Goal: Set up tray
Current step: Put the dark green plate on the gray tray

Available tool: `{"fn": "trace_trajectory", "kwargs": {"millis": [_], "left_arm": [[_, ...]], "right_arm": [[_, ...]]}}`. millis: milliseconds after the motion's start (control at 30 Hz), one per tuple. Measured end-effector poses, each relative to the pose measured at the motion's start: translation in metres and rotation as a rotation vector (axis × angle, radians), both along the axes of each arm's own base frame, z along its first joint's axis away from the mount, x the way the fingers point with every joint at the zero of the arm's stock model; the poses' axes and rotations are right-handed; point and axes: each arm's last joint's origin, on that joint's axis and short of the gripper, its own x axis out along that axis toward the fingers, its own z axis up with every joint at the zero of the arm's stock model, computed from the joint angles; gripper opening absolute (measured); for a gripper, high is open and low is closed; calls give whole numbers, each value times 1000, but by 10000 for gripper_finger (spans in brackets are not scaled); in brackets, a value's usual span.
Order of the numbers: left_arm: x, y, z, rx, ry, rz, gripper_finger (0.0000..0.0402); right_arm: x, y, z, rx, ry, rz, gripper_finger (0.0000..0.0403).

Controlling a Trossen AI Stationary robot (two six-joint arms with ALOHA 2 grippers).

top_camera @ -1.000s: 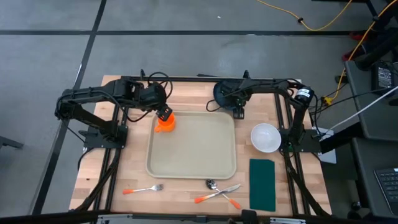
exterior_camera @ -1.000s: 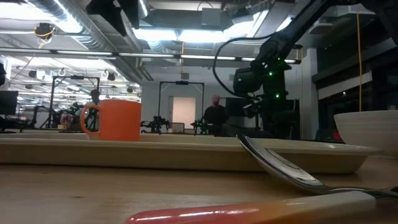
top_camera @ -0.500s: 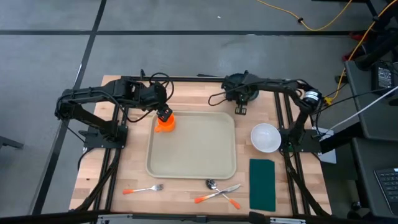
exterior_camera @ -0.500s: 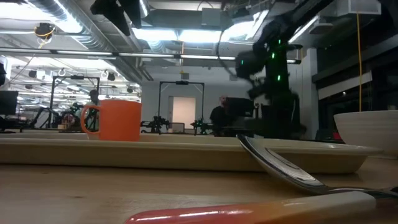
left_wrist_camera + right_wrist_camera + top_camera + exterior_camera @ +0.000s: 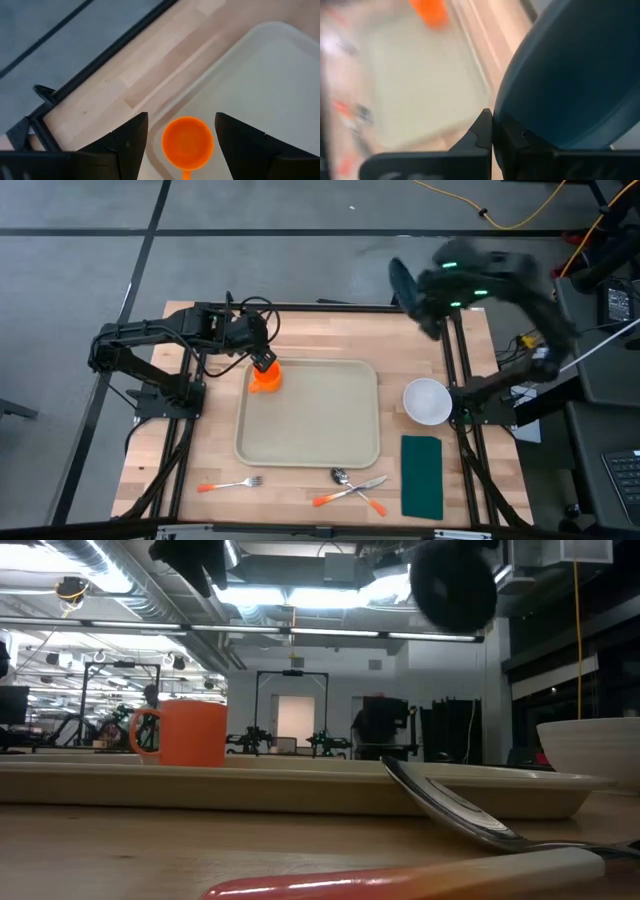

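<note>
Tray [image 5: 310, 415] lying flat at the worktop [image 5: 200, 460] centre, long sides running left to right. Orange cup [image 5: 265, 377] standing upright in the tray's far-left corner, handle pointing toward the near edge in the left wrist view. Left pincer [image 5: 262, 362] hovering well above the cup, fingers about half open, gripping nothing.

Right pincer [image 5: 492, 131] raised high over the far-right corner of the worktop, closed tight on the rim of a dark teal plate [image 5: 405, 285]; plate tilted on edge, blurred in the high view, so exact angle hard to judge. Same plate showing as a dark disc [image 5: 453, 585] high in the low view.

White bowl [image 5: 427, 401] on the worktop just right of the tray. Green napkin [image 5: 422, 477] near the near-right corner. Fork [image 5: 230, 484] along the near edge, left of centre; spoon [image 5: 341, 477] and knife [image 5: 350, 492] crossed beside it, just below the tray.
</note>
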Motion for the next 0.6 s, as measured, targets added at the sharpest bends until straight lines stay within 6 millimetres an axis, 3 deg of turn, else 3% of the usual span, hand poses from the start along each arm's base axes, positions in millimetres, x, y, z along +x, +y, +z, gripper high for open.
{"fn": "trace_trajectory", "kwargs": {"millis": [133,233,433,600], "left_arm": [[0,1,0,31,7,11,225],[-2,6,1,22,11,13,225],[-9,16,4,-4,6,13,225],[-17,24,12,-2,-51,8,225]], "right_arm": [[-29,24,30,-35,-125,-28,9],[-34,36,37,-33,-166,-37,9],[-16,54,34,24,-145,21,9],[17,73,23,63,-73,125,9]]}}
